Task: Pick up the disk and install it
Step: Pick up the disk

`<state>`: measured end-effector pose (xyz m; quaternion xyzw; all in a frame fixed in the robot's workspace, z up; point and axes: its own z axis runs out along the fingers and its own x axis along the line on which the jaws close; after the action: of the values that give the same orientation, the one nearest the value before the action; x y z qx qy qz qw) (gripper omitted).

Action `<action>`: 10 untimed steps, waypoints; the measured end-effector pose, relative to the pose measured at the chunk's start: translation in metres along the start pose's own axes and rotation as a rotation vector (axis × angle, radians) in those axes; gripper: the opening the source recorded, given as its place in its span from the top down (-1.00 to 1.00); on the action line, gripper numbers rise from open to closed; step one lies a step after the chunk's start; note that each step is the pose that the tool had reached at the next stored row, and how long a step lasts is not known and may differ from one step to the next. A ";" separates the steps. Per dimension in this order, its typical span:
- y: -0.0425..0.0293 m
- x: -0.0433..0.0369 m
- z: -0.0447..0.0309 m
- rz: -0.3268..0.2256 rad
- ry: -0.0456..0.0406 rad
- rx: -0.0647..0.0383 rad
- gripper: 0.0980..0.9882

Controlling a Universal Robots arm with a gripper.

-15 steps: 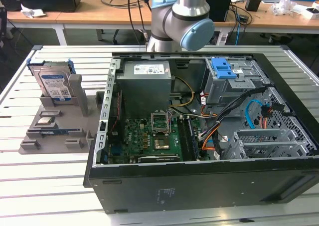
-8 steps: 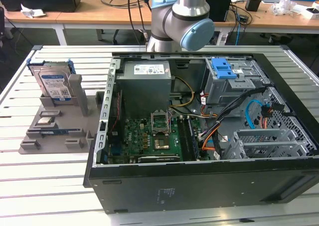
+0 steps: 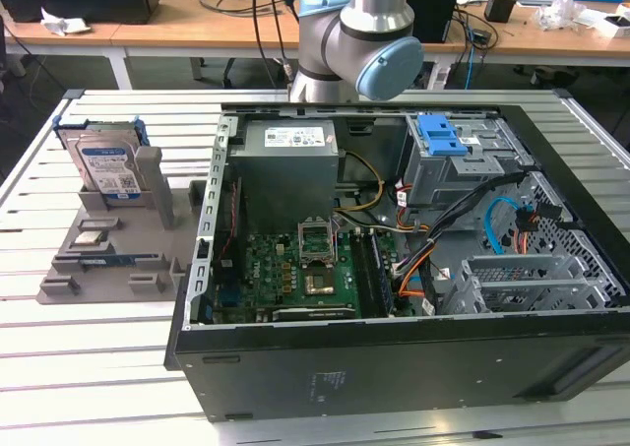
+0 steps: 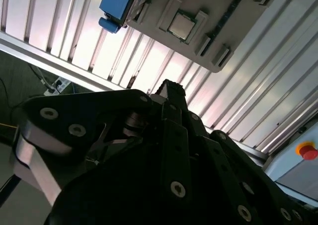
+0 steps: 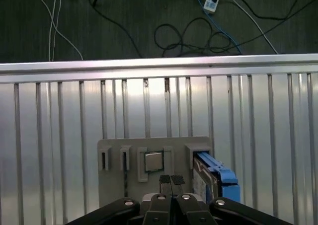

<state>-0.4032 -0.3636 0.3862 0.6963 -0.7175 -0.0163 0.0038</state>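
The disk (image 3: 106, 165) stands on edge in a grey holder (image 3: 98, 269) at the exterior view's left, silver with a blue-and-white label and a blue frame. In the first wrist view the disk (image 5: 216, 180) sits in the holder's end slot, beside and well below my gripper (image 5: 171, 179). The two fingertips are pressed together with nothing between them, hanging above the holder (image 5: 112, 185). The second wrist view catches the disk's blue frame (image 4: 115, 6) past the dark gripper body (image 4: 171, 135).
An open computer case (image 3: 394, 367) lies at the exterior view's right, with a grey power supply box (image 3: 290, 160), a motherboard (image 3: 305, 269) and a metal cage with a blue latch (image 3: 443, 136). A chip (image 5: 154, 161) rests in the holder. The slatted table's edge (image 5: 159, 66) is nearby.
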 end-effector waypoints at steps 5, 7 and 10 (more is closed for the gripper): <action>0.0000 0.0000 0.0000 -0.002 0.0001 0.000 0.98; 0.0000 0.0000 0.0000 -0.002 0.0001 0.000 0.98; 0.0000 0.0000 0.0000 -0.003 0.0001 0.000 0.69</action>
<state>-0.4032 -0.3636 0.3862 0.6973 -0.7166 -0.0162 0.0038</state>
